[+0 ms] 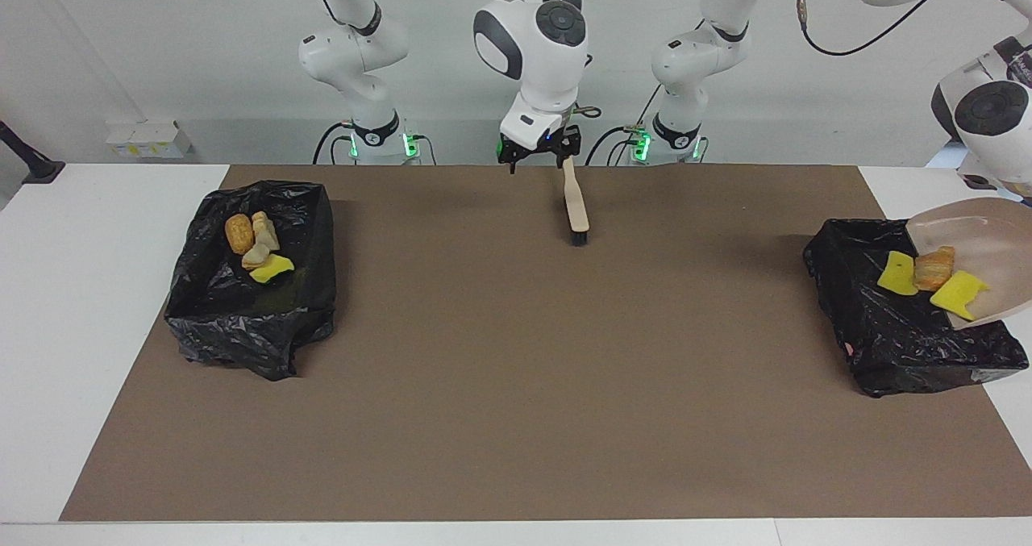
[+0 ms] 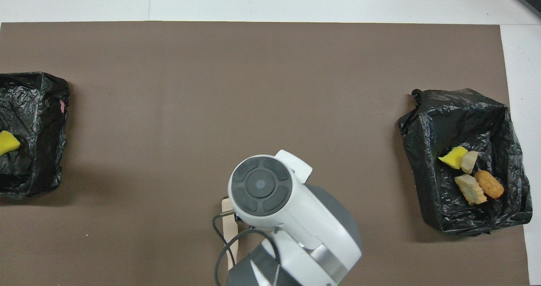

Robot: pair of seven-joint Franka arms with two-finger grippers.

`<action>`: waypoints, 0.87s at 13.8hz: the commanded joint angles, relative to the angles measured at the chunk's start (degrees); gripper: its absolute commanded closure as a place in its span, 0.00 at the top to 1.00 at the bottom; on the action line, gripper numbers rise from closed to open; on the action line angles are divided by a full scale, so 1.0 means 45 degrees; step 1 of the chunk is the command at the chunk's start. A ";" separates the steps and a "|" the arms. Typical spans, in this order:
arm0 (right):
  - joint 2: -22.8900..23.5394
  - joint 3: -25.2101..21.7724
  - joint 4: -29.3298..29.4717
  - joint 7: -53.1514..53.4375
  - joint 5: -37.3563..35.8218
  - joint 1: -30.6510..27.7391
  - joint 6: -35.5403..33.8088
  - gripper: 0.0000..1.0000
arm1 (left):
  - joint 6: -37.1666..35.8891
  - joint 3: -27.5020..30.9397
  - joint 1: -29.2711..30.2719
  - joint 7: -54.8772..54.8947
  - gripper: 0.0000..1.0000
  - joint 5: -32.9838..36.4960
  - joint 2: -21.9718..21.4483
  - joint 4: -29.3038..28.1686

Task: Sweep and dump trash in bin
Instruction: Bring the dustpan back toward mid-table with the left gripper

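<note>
Now I see my right gripper [image 1: 538,152] open and empty, hanging over the brush [image 1: 575,205] lying on the brown mat [image 1: 516,385]. My left gripper is out of sight, clamped on the tilted beige dustpan [image 1: 988,243], which spills three scraps [image 1: 929,270] over the bin [image 1: 903,328] at its end. Four scraps [image 1: 256,246] lie in the other bin [image 1: 250,320].

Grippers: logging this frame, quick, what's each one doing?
Left tool: out of view, closed on dustpan, tilted over bin.
Right tool: open, above brush, holding nothing.
</note>
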 commanded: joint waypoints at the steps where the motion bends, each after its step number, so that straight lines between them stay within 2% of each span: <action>1: -0.0009 0.0163 0.0626 -0.1372 -0.1134 -0.0853 -0.0789 1.00 | -0.1402 0.0185 -0.0770 -0.0995 0.00 0.1648 -0.0722 -0.0601; 3: 0.0010 0.0163 0.1018 -0.2543 -0.1255 -0.1867 -0.1046 1.00 | -0.2322 0.0185 -0.1337 -0.0996 0.00 0.2394 -0.0820 -0.0601; 7: 0.0010 -0.0051 0.1779 -0.6483 -0.1314 -0.4171 -0.1046 1.00 | -0.2912 -0.0009 -0.1825 -0.1131 0.00 0.1988 -0.1054 -0.0367; 9: 0.0030 -0.0072 0.2093 -0.7839 -0.1643 -0.5266 -0.0969 1.00 | -0.3651 0.0009 -0.2703 -0.1851 0.00 -0.0111 -0.0900 -0.0096; 12: 0.0030 -0.0130 0.2210 -0.8153 -0.2543 -0.6535 -0.0813 1.00 | -0.4394 -0.0010 -0.3719 -0.3489 0.00 -0.2770 -0.0859 0.0004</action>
